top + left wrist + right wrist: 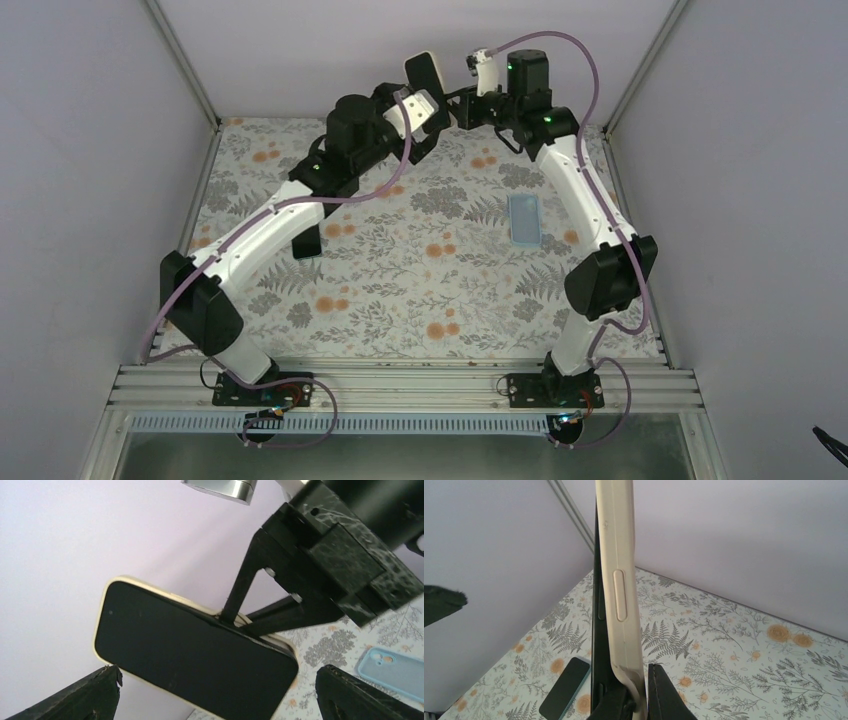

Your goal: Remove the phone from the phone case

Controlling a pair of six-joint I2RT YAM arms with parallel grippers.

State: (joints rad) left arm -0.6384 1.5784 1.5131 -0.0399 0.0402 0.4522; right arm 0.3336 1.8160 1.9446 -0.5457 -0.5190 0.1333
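A phone (195, 655) with a dark screen sits in a cream phone case (621, 580), held up in the air at the back of the table (425, 72). My right gripper (644, 700) is shut on the case's long edge, where the cream rim has come away from the phone's black side (597, 630). In the left wrist view the right gripper's black fingers (235, 610) pinch the rim behind the screen. My left gripper (218, 680) stands wide open, its fingers still short of the phone, touching nothing.
An empty light-blue case (524, 220) lies on the floral table (420, 290), right of centre. Another dark phone in a teal case (565, 687) lies flat at the left, partly under the left arm (308, 245). Grey walls close off three sides.
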